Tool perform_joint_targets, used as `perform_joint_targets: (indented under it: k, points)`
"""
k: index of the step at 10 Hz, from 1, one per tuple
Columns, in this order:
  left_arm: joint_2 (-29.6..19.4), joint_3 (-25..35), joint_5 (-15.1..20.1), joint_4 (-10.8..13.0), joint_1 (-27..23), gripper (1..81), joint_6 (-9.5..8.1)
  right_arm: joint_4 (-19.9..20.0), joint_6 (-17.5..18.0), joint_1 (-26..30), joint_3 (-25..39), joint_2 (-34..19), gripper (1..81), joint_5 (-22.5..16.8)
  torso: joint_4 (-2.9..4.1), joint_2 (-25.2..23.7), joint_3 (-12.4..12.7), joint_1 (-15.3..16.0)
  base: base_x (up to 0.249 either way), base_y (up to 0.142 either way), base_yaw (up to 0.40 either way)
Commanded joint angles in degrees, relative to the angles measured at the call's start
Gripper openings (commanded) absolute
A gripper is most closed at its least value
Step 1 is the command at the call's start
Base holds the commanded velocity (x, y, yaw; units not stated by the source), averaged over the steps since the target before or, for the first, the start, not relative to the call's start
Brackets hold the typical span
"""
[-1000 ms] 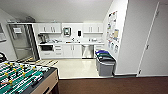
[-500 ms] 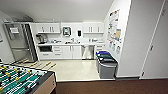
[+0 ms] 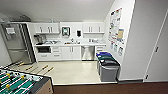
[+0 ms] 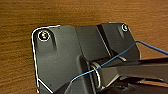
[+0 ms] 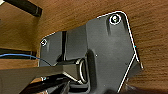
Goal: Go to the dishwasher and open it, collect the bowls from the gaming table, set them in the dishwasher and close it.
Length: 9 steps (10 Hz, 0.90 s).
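A kitchenette is seen across a pale floor [image 3: 72, 71] from the head view. The dishwasher [image 3: 87, 52], stainless-fronted and closed, is set under the white countertop [image 3: 72, 44], between white base cabinets [image 3: 67, 52] and a narrow drawer stack. A steel refrigerator [image 3: 15, 42] stands at the left end of the counter run. Three lidded bins [image 3: 108, 67] are placed against the right wall, beneath posters [image 3: 115, 27]. A foosball table [image 3: 22, 83] is seen at the lower left corner. Wood-grain flooring [image 4: 82, 12] is shown in both wrist views. Whether either gripper is open or closed cannot be told.
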Motion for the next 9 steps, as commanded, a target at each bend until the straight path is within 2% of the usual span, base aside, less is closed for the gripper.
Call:
perform_joint_targets:
  k: [1, 9]
  points:
    - [-0.8, 0.4, 2.6, 0.4, -3.1, 81.1, 0.32, -0.6, -0.1, 2.8, 0.5, -1.3, 81.1, -2.4, 0.00, 0.0, 0.0, 0.0, 0.253, 0.000, 0.000]
    - [-0.8, 0.4, 2.5, 0.2, -3.1, 81.1, 0.32, -0.7, -0.1, 2.9, 0.1, -1.2, 81.1, -2.4, 0.00, 0.0, 0.0, 0.0, 0.257, 0.000, 0.000]
